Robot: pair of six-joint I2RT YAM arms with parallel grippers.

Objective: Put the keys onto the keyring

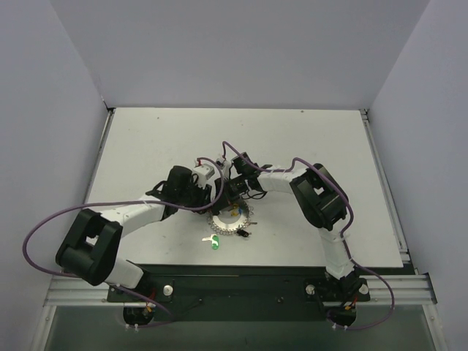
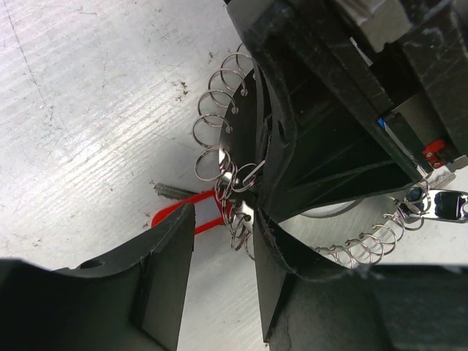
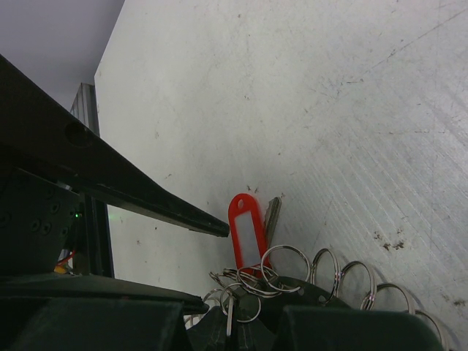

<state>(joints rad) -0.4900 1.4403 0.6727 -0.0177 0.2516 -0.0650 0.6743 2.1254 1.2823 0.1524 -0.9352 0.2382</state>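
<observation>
The keyring (image 1: 228,221) lay on the table (image 1: 146,146) toward its near edge, under both arms. The left gripper (image 2: 221,223) stood open, its tips straddling the ring's edge and a red tag (image 2: 199,213), clamping nothing. The right gripper (image 3: 213,267) was nearly shut, holding the keyring's wire. A green key (image 1: 215,242) lay just nearer.

**Robot bench in a lab test cell**

A bare white table (image 1: 146,146), scuffed and scratched beneath the left gripper (image 2: 223,252) and the right gripper (image 3: 210,267), is boxed in by plain pale walls (image 1: 241,44) beyond them and to either side. Behind the grippers, at the table's near edge, an aluminium rail (image 1: 398,287) carries the bases of the left arm (image 1: 139,213) and right arm (image 1: 322,205). Purple cables (image 1: 33,234) loop loosely along both. A green indicator light (image 3: 76,215) glows on black hardware close beside the left gripper's upper finger.
</observation>
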